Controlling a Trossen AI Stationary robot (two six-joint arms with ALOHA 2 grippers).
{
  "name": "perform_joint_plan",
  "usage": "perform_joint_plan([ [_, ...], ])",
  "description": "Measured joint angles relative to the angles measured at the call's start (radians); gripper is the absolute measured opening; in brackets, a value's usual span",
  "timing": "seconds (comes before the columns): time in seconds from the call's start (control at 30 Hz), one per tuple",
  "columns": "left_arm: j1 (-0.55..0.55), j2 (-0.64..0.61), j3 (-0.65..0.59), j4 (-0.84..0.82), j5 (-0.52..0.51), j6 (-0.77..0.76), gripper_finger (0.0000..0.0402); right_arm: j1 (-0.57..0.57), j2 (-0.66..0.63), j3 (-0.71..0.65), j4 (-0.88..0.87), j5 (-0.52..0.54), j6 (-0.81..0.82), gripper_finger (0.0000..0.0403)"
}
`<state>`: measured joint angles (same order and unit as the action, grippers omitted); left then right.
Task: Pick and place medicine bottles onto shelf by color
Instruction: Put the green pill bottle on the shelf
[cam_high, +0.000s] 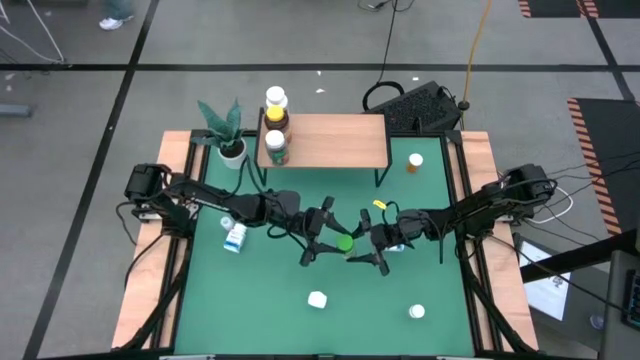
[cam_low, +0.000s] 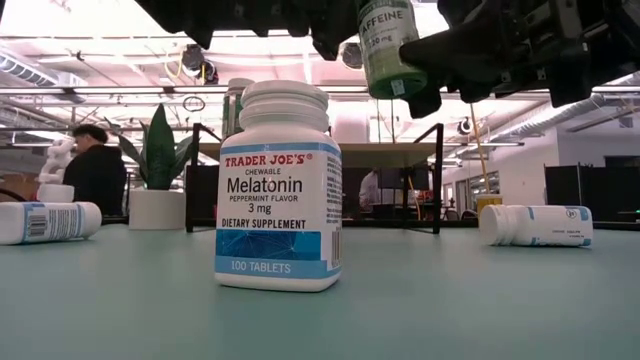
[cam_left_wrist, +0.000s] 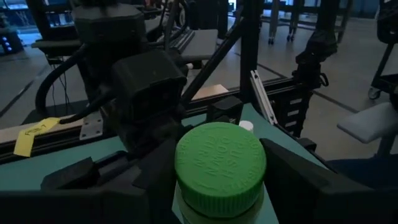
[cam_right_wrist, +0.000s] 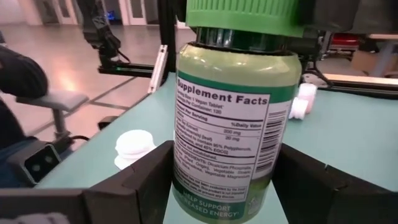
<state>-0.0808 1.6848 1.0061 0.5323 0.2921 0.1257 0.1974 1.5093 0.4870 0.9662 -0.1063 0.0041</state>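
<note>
A green bottle (cam_high: 344, 241) with a green cap is held upright in the air over the middle of the table, high in the low view (cam_low: 388, 45). My left gripper (cam_high: 330, 238) reaches it from the table's left and my right gripper (cam_high: 358, 245) from the right. Both are shut on it. The light-wood shelf (cam_high: 330, 140) stands at the far side, with bottles (cam_high: 276, 120) upright on its left end. My left gripper pinches the bottle's green cap (cam_left_wrist: 186, 180) between its two fingers, one on each side. The fingers come about level from the table's left. My right gripper pinches the bottle's lower body (cam_right_wrist: 186, 180) between its two fingers, level with the lower part of the label's facts panel. Its fingers come level from the table's right. The bottle stands upright, lifted clear of the table.
A white-and-blue bottle (cam_high: 235, 238) lies on the table's left part. Two white-capped bottles (cam_high: 318, 299) (cam_high: 416, 312) are near the front, and an orange one (cam_high: 415, 162) stands right of the shelf. A potted plant (cam_high: 228, 135) is left of the shelf.
</note>
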Motion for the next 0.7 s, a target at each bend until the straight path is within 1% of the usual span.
perform_joint_plan([
  [0.1, 0.001, 0.000, 0.000, -0.011, -0.038, 0.001, 0.0201, 0.014, 0.000, 0.000, -0.016, 0.016, -0.046, 0.0249],
  [0.17, 0.000, 0.000, 0.000, -0.018, -0.058, 0.006, 0.0201, 0.021, 0.000, -0.002, -0.018, 0.025, -0.059, 0.0267],
  [0.23, 0.000, -0.005, 0.000, -0.024, -0.069, 0.012, 0.0210, 0.022, 0.000, -0.002, -0.010, 0.035, -0.058, 0.0289],
  [0.3, 0.002, -0.028, 0.000, -0.059, -0.095, 0.017, 0.0213, 0.023, 0.000, -0.002, -0.004, 0.098, -0.041, 0.0308],
  [0.4, 0.010, -0.075, 0.000, -0.120, -0.162, 0.052, 0.0204, 0.027, -0.021, -0.001, -0.015, 0.236, 0.001, 0.0325],
  [0.5, 0.028, -0.150, -0.002, -0.185, -0.230, 0.077, 0.0201, 0.039, -0.064, -0.007, -0.031, 0.349, 0.014, 0.0328],
  [0.6, 0.070, -0.235, -0.002, -0.258, -0.252, 0.100, 0.0206, 0.061, -0.117, -0.030, -0.019, 0.456, 0.012, 0.0327],
  [0.63, 0.090, -0.260, -0.002, -0.257, -0.280, 0.112, 0.0211, 0.070, -0.136, -0.047, -0.034, 0.480, 0.013, 0.0327],
  [0.7, 0.143, -0.314, -0.001, -0.260, -0.302, 0.113, 0.0216, 0.084, -0.165, -0.076, -0.051, 0.507, 0.010, 0.0326],
])
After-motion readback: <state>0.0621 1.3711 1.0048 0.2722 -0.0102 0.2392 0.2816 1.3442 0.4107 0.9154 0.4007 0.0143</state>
